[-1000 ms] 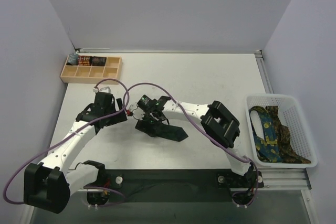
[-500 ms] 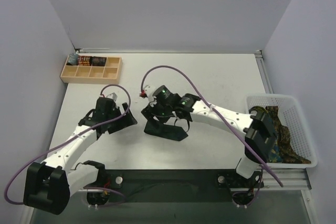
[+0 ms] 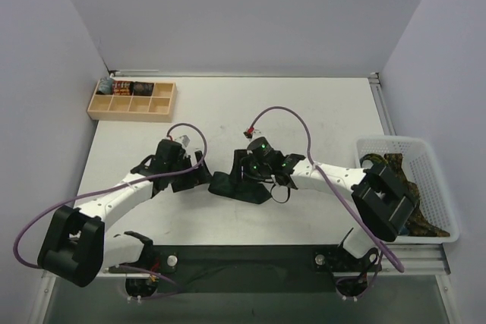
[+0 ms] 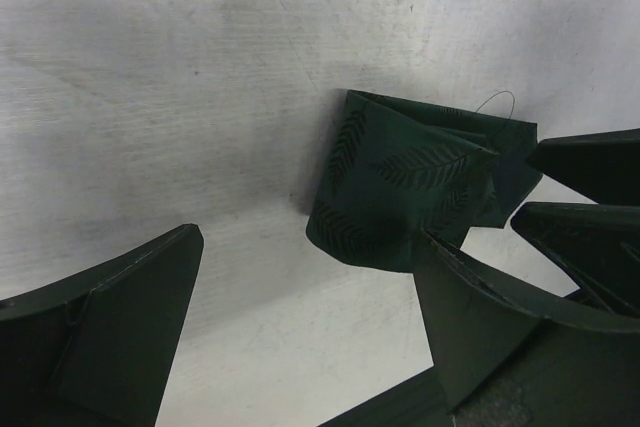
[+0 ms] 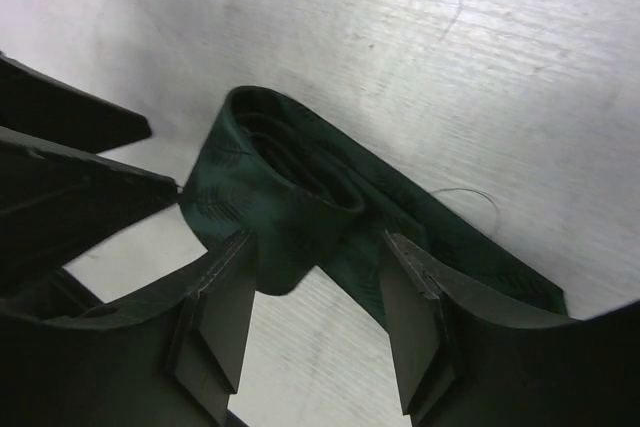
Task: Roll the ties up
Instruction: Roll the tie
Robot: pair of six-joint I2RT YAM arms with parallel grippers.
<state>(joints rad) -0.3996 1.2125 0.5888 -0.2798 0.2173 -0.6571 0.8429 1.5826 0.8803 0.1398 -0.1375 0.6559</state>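
**Green tie half rolled at mid-desk, right gripper at it, left open beside it**

At lower right, the white basket (image 3: 395, 141) holds a heap of patterned ties (image 3: 420, 204), partly hidden by the right arm. At the centre of the desk (image 3: 304, 104) lies the dark green tie (image 4: 385, 192), one end rolled up. The left gripper (image 4: 308, 237) gapes wide beside the roll, holding nothing. The right gripper (image 5: 320, 240) straddles the roll, about half open. Whether it pinches the fabric cannot be told. At the far upper left, a wooden compartment tray (image 3: 152, 104) carries small rolls (image 3: 125, 86) in its back row.
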